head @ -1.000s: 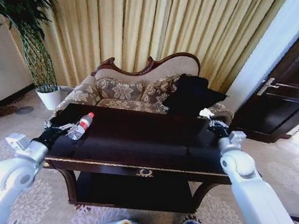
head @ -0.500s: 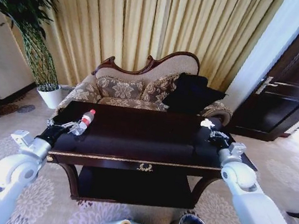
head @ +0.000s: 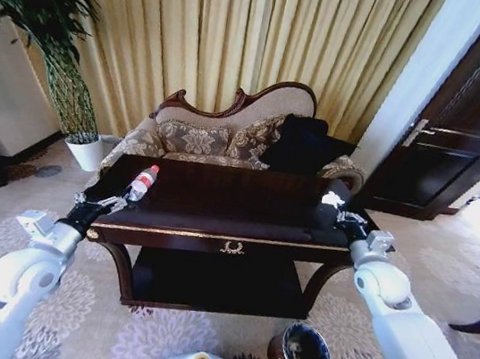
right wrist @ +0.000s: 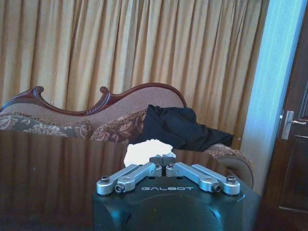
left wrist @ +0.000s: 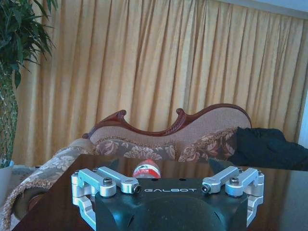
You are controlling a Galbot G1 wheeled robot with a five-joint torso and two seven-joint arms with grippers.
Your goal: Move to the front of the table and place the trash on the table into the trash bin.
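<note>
A clear bottle (head: 140, 183) with a red cap and label lies on the left part of the dark glossy table (head: 232, 233). My left gripper (head: 106, 205) hovers at the table's left front corner, open, a short way before the bottle (left wrist: 146, 169). In the left wrist view the left gripper (left wrist: 166, 185) has its fingers spread wide. A crumpled white paper scrap (head: 332, 198) is held above the table's right end. My right gripper (head: 348, 219) is shut on it. In the right wrist view the shut right gripper (right wrist: 162, 160) overlaps the paper (right wrist: 144, 151). The brown trash bin (head: 302, 356) stands on the carpet, front right of the table.
Behind the table stands a patterned sofa (head: 218, 145) with a black cushion (head: 303, 148), backed by gold curtains. A potted plant (head: 63, 90) is at the far left and a dark door (head: 464, 132) at the right. Patterned carpet lies open around the bin.
The whole picture has shifted: the table sits higher and looks smaller, and the bin shows fully, so the camera has moved. The bottle stays on the table and the paper in my right gripper.
</note>
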